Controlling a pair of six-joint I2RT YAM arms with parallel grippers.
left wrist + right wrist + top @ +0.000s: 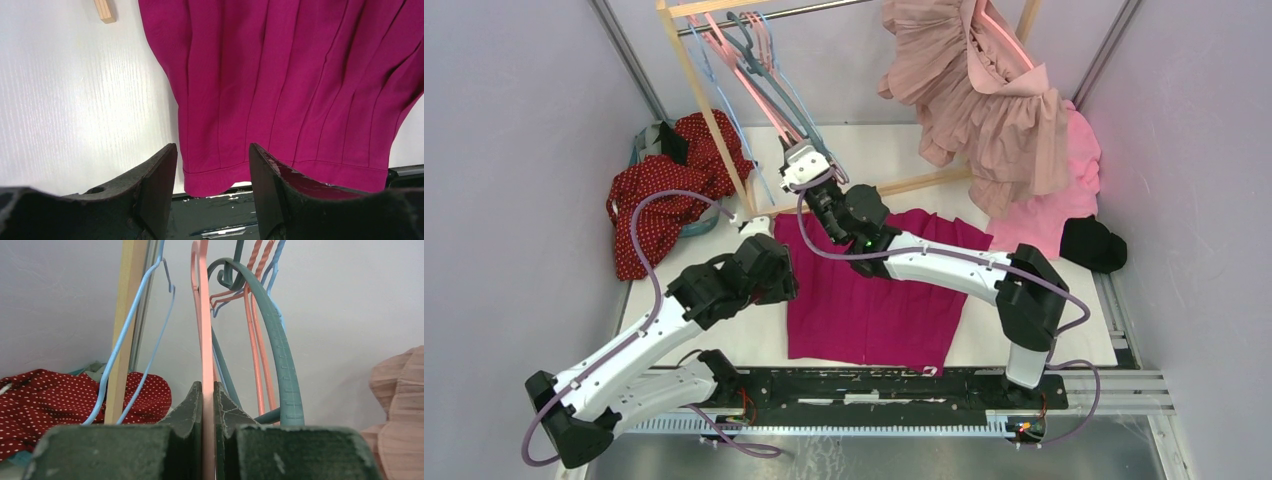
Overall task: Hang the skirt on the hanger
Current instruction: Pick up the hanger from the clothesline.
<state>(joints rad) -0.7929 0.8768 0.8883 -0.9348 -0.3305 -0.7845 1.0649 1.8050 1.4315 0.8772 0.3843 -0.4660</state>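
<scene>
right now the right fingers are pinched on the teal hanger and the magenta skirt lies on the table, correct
Not quite. The right wrist view shows the right fingers pinched on the pink hanger; the teal hanger hangs beside it, ungripped. The magenta skirt does lie on the table.

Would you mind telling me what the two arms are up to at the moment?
The right tool is shut on a pink hanger among the others at the wooden rack at the back. The left tool is open above the magenta skirt, which lies spread flat on the table, and it grips nothing. It seems the hanger is being fetched. The skirt is not yet on it.
</scene>
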